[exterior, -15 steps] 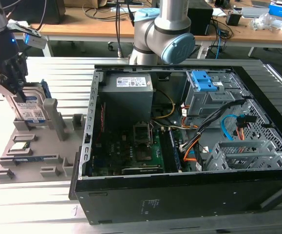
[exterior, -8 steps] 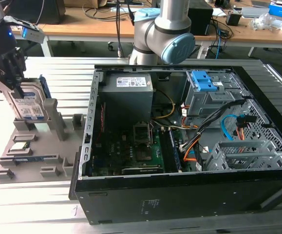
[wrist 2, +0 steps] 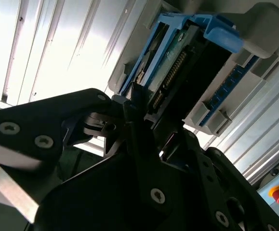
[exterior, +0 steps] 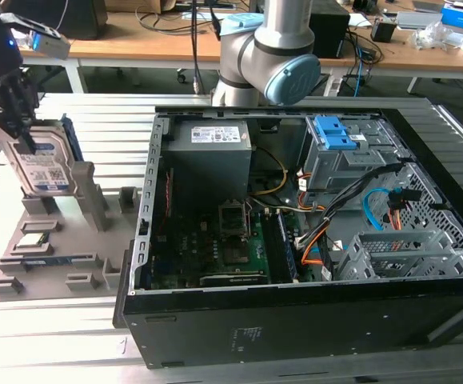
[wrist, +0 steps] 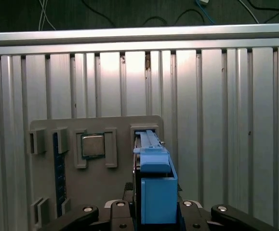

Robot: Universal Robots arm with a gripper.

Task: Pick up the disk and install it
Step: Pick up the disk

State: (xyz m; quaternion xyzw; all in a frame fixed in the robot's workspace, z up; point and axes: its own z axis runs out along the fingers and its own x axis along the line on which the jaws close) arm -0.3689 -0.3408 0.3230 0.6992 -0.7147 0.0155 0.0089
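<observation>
Black and jointed, the hand (exterior: 17,112) hangs at the exterior view's far left, pinching the disk (exterior: 45,166) by its upper edge. In the second wrist view its fingers (wrist 2: 135,109) are pressed against the disk's connector end, with the blue frame running along the sides. The disk stands upright on edge in a slot of a grey holder (exterior: 55,240), label facing the near side. In the first wrist view the disk's blue frame (wrist: 154,190) sits between the two finger links.

The holder lies flat on the slatted metal table (exterior: 63,336). It also carries a square chip (wrist: 93,145) in a shallow pocket and a blue memory stick (wrist: 59,161) just beside it.

To the exterior view's right of the holder, well apart from the hand, an open computer case (exterior: 295,336) lies on its side. A grey drive bay (exterior: 335,148) with blue latches is at its far end. The arm's base (exterior: 267,60) stands behind the case.
</observation>
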